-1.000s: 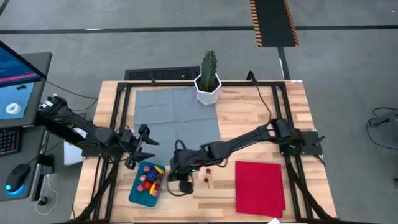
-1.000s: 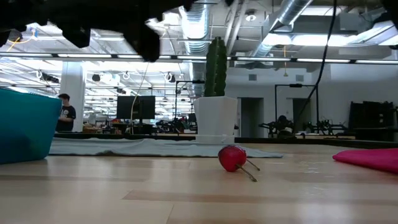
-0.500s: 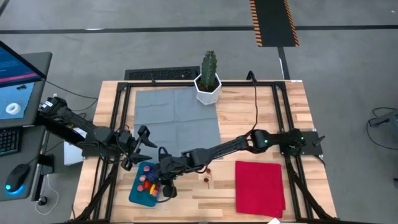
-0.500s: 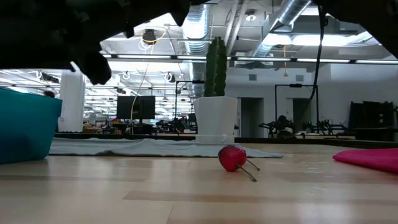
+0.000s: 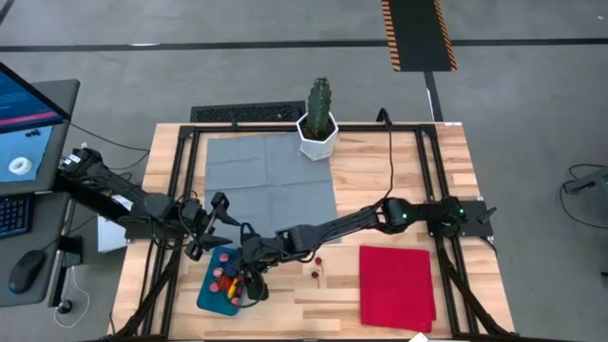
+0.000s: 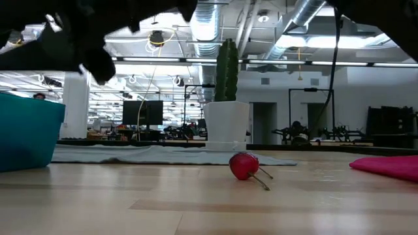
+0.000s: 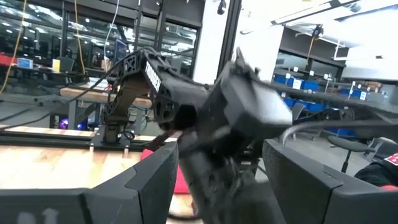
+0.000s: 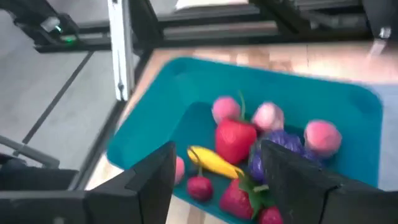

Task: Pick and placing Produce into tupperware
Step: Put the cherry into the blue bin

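The right arm reaches low across the table from its base at the right edge, stretched out toward the left, and its right gripper (image 5: 249, 282) hangs over the teal tupperware (image 5: 207, 293) near the front-left corner of the table. In the right wrist view its 2 dark fingers (image 8: 152, 177) stand apart with nothing between them, looking down into the container. Inside lie the produce pieces: a strawberry (image 8: 235, 140), a yellow banana (image 8: 210, 162), a purple grape bunch (image 8: 273, 149), pink round fruits (image 8: 322, 135) and a dark cherry (image 8: 199, 186).

The left arm comes in from the left side, and the left gripper (image 5: 211, 228) sits just beside the container's far-left end, its fingers (image 7: 146, 180) spread wide and empty.

2 red cherries (image 6: 244, 166) with stems rest on the bare wood to the right of the tupperware, between it and the red cloth (image 5: 397, 285). The cactus (image 5: 318, 104) in its white pot stands at the far edge of the grey mat (image 5: 269, 180).

1 second earlier the right gripper was to the right of the container, over the wood near the cherries, with its fingers together; now it is above the container with them parted. The left arm has not moved.
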Robot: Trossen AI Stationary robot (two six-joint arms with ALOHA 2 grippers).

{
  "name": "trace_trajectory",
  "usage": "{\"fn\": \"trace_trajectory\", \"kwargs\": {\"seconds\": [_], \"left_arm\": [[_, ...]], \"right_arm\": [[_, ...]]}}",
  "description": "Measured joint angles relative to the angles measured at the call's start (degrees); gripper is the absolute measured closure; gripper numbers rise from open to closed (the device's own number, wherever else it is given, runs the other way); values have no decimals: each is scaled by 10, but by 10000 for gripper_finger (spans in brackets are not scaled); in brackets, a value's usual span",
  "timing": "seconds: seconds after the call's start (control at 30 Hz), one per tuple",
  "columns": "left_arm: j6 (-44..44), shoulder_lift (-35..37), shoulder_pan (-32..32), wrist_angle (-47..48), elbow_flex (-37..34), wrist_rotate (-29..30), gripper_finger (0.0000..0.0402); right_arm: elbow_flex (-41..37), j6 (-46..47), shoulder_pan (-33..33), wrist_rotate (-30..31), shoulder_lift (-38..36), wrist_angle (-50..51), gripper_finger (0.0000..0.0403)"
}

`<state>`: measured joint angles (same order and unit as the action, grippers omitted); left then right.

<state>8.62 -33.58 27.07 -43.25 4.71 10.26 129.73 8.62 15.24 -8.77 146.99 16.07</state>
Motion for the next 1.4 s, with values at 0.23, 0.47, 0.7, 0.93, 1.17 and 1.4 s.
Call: {"fn": "trace_trajectory", "kwargs": {"seconds": [0.23, 0.47, 0.7, 0.93, 1.17, 1.4], "left_arm": [[1, 0, 0, 16, 0, -24, 175], [2, 0, 0, 22, 0, -24, 175], [16, -1, 0, 40, 0, -20, 175], [26, -2, 0, 67, -1, -20, 175], [27, -4, 0, 66, -1, 24, 175], [136, -57, -2, 153, 11, 125, 175]], "right_arm": [[1, -25, 8, 8, -29, 89, 152], [0, -91, 38, 84, -104, 176, 166], [-2, -106, 67, 160, -199, 255, 174], [-7, -101, 117, 274, -302, 350, 183], [-6, -36, 174, 363, -410, 440, 188], [-7, 91, 269, 543, -428, 580, 193]]}}
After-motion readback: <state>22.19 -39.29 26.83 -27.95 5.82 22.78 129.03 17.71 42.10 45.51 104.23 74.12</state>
